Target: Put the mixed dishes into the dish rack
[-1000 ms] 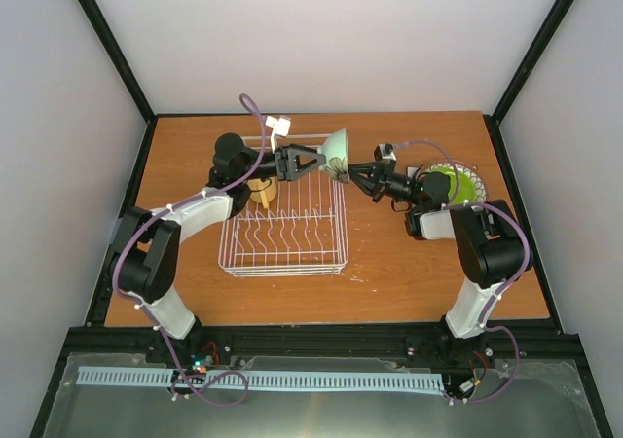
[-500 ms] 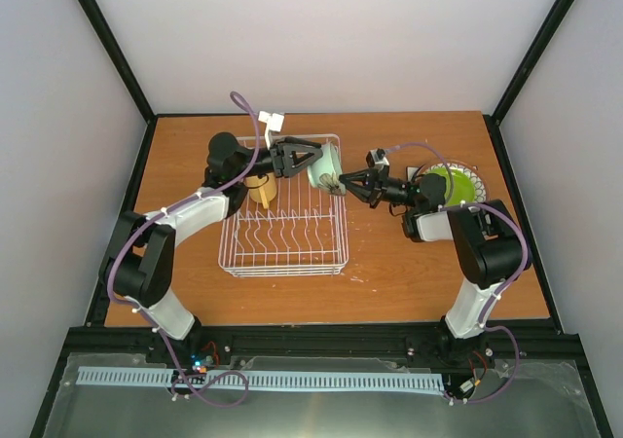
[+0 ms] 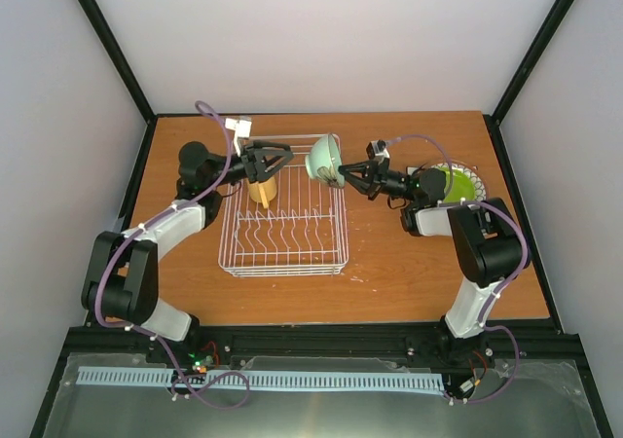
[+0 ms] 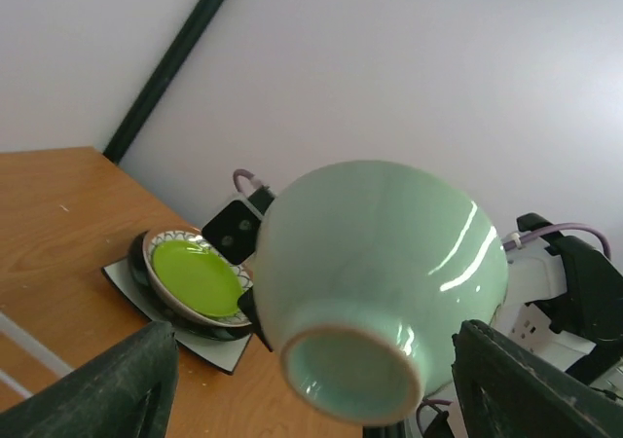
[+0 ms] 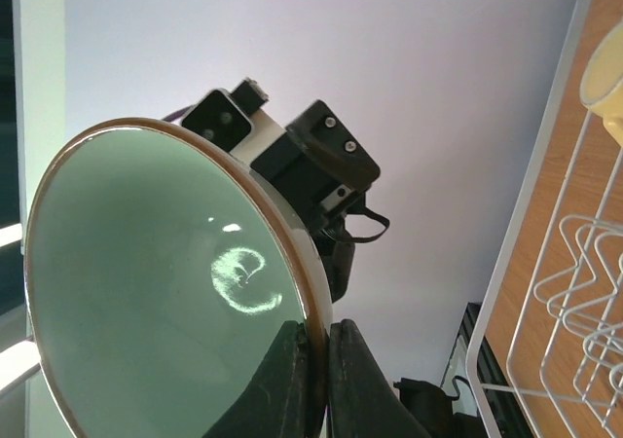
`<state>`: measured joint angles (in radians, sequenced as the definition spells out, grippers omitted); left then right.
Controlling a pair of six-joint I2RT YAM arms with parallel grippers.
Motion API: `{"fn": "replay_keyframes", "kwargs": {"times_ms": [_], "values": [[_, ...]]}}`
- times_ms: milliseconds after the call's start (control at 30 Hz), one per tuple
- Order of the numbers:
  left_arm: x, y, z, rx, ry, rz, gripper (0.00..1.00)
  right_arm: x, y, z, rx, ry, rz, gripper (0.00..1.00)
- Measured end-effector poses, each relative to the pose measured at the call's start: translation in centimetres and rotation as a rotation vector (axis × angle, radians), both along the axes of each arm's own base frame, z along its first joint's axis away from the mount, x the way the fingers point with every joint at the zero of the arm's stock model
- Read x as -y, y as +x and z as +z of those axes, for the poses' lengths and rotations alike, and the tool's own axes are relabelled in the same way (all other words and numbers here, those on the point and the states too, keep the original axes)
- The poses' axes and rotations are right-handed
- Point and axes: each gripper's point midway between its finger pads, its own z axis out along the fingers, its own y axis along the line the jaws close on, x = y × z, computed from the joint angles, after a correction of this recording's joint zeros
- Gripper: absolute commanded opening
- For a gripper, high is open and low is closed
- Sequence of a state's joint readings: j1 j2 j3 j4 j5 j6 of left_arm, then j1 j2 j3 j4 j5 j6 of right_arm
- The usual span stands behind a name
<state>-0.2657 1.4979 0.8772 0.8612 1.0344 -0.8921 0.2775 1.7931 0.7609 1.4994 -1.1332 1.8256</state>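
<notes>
Top view, bowl: The pale mint bowl is up in the air, tipped on its side, at the top right corner of the dish rack.
Top view, right pincer: The right gripper is clamped on the bowl's rim, at the bowl's lower right.
Top view, left pincer: The left gripper is spread wide. It is left of the bowl and does not touch it.
Top view, cup: The yellow cup sits in the rack's upper left part, just below the left gripper.
Top view, plates: The small lime-green plate lies on top of a stack at the right of the frame.

Left wrist view, bowl: The bowl fills the middle, with its round foot toward the camera.
Left wrist view, pincer: The two fingers sit in the lower corners, far apart, not touching the bowl.
Left wrist view, plates: At the left, the lime-green plate lies on the petal-patterned red-rimmed plate. The square white plate is lowest, on the table.

Right wrist view, bowl: The bowl fills the left side, with its inside showing.
Right wrist view, pincer: The fingers at the bottom middle pinch the brown rim.
Right wrist view, rack: The rack runs down the right edge, and the cup peeks in at the upper right corner.
</notes>
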Motion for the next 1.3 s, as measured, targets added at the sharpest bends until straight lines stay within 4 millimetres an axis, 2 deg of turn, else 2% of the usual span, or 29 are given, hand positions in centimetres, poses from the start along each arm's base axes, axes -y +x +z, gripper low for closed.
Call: {"fn": "replay_keyframes", "kwargs": {"times_ms": [100,300,600,1300], "values": [[-1.0,-0.1,-0.3,0.003,-0.013,0.005,0.8,-0.1,0.5,0.6,0.017,0.007,-0.004,0.03],[-0.7,-1.5,-0.5,0.021,-0.053,-0.068,0.83,-0.2,1.0,1.3,0.035,0.019,-0.013,0.03],[-0.5,-1.7,-0.8,-0.001,-0.094,-0.118,0.88,-0.3,0.9,1.3,0.033,0.019,-0.009,0.03],[1.8,-2.2,-1.2,-0.029,-0.085,-0.162,0.86,-0.6,1.1,1.2,0.031,0.02,-0.004,0.03]]}}
